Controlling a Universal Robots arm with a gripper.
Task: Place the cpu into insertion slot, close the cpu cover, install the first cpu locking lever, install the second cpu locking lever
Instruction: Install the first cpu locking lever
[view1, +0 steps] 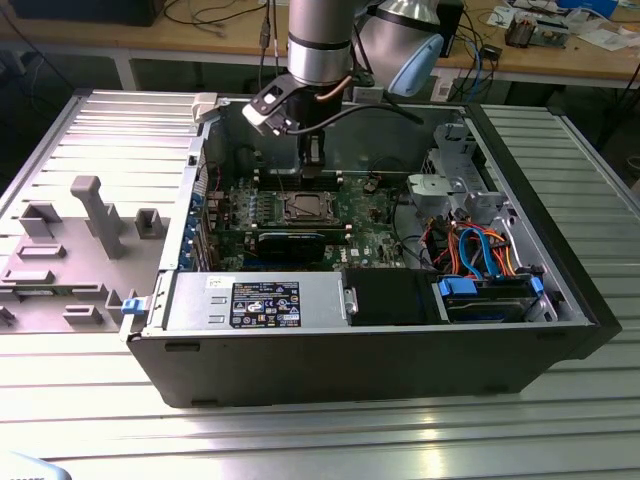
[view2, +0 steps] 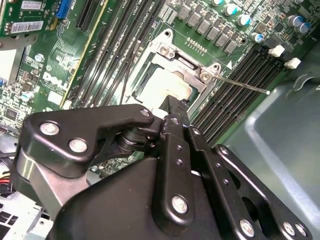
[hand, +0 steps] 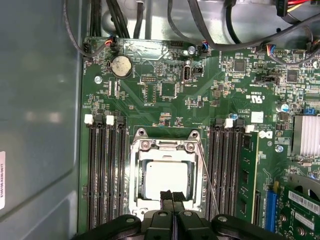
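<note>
My two matte black fingers (hand: 166, 199) are pressed together with nothing visible between them. My gripper (hand: 173, 195) hangs just over the near edge of the cpu (hand: 165, 175), hiding that edge and the near bar of the cpu cover (hand: 165, 146). The cpu sits in its socket, a dull silver-grey square showing through the window of that thin silvery frame. Just beside it a thin wire locking lever (hand: 207, 175) slants free by the black memory slots (hand: 227, 170); farther off, the green motherboard (hand: 165, 90) carries a round coin battery (hand: 120, 66).
</note>
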